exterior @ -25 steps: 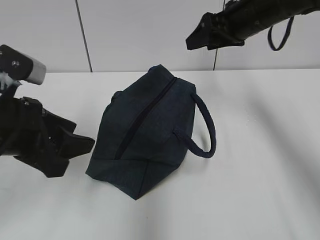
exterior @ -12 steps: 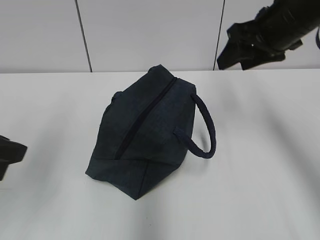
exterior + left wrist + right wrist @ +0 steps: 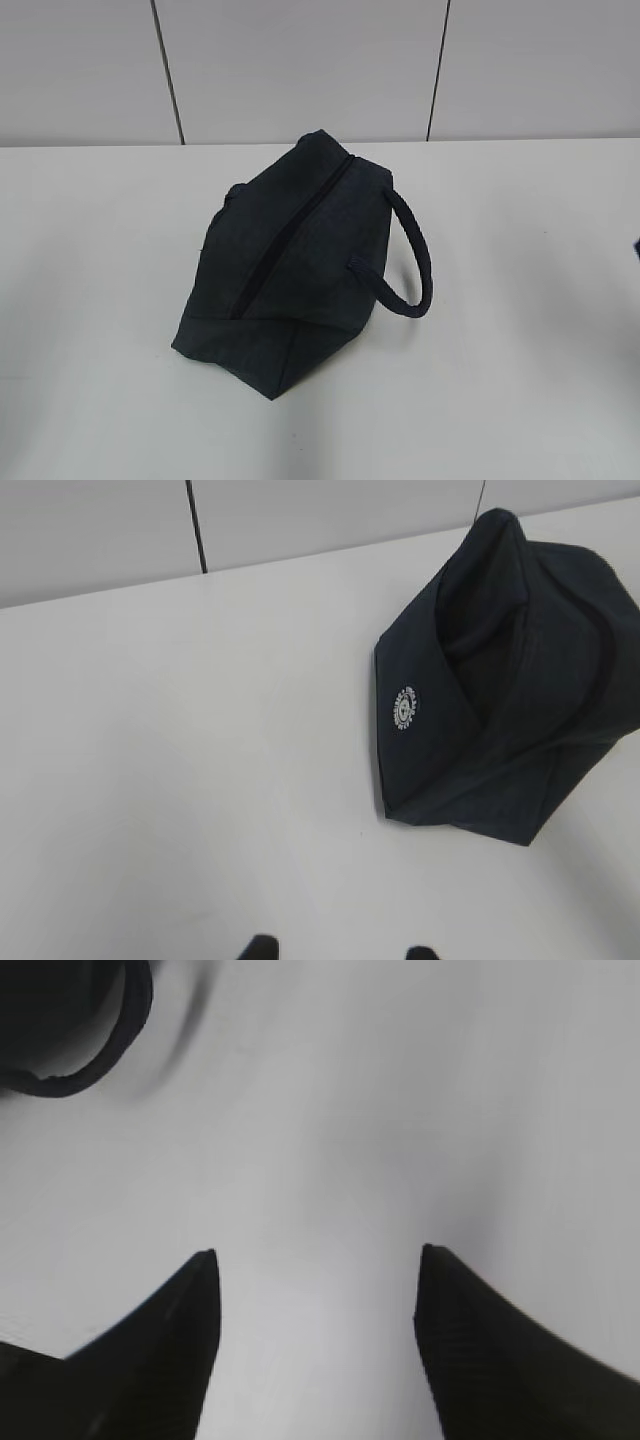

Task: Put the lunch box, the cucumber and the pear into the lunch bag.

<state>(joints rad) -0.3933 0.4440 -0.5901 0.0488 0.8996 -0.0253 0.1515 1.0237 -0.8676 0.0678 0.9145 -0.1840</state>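
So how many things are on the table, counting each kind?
Bags: 1, the bag, zipped shut
Boxes: 0 in view
Cucumbers: 0 in view
Pears: 0 in view
Total: 1

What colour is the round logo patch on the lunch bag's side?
White, on the dark navy lunch bag; the logo patch shows best in the left wrist view.
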